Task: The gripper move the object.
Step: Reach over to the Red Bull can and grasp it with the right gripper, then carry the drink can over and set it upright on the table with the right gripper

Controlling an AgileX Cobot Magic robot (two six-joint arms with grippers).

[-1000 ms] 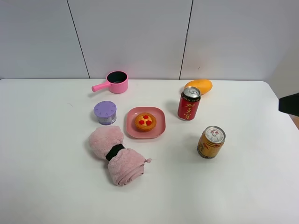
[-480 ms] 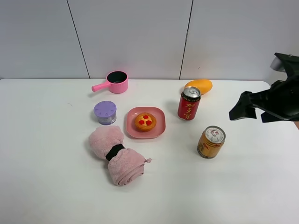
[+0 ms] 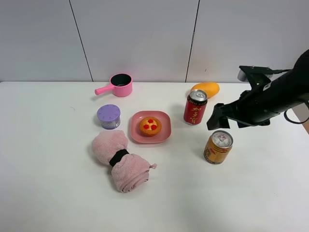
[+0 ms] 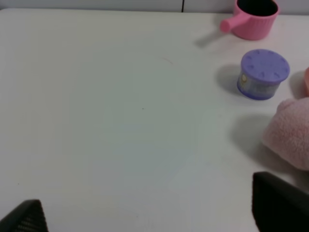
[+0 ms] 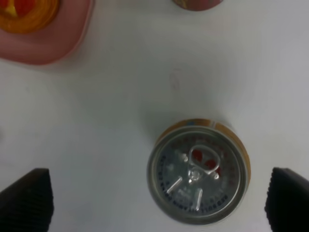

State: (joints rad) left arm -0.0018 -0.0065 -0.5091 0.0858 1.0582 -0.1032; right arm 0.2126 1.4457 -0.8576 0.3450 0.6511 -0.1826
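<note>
Two cans: object (image 3: 218,147), red can (image 3: 195,107) at its 11 o'clock
Object axis: vertical, top up
Two grippers: right gripper (image 3: 219,118) over object, left gripper (image 4: 149,212), both spread wide

We count two drink cans: one short golden-orange can (image 3: 217,147) and one taller red can (image 3: 195,107). We see one pink saucepan (image 3: 119,85), one purple lidded tub (image 3: 109,116), one mango (image 3: 205,89) and one rolled pink towel (image 3: 126,171) with one black band (image 3: 118,157) around it. We find one pink plate (image 3: 135,127) bearing one tart (image 3: 150,129), and on the tart we make out three red pieces (image 3: 150,121).
</note>
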